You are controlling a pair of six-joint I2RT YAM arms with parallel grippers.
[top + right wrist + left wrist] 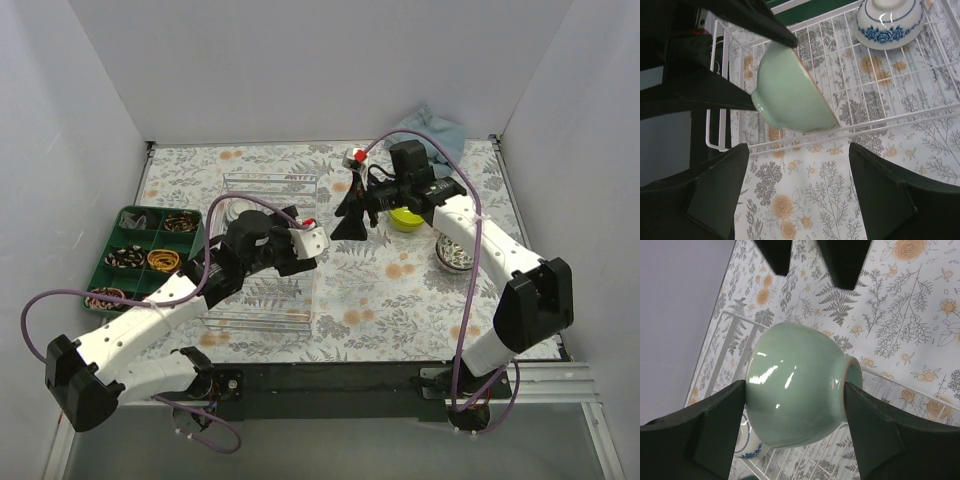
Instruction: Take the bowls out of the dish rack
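My left gripper [795, 390] is shut on a pale green bowl [800, 395], gripping it by rim and foot, tilted on its side above the wire dish rack [740, 335]. The same bowl [790, 95] shows in the right wrist view over the rack's near rim [880, 85]. A blue-and-white bowl [888, 22] lies in the rack; it also shows in the left wrist view [747, 450]. My right gripper [797, 195] is open and empty over the tablecloth, just beside the rack, facing the left gripper [305, 250]. The right gripper [350, 215] is right of the rack [270, 178].
A lime green bowl [405, 218] and a stack of bowls [455, 250] sit on the floral cloth at the right. A dark green compartment tray [145, 255] with small items stands at the left. A blue-grey cloth [430, 128] lies at the back right. White walls enclose the table.
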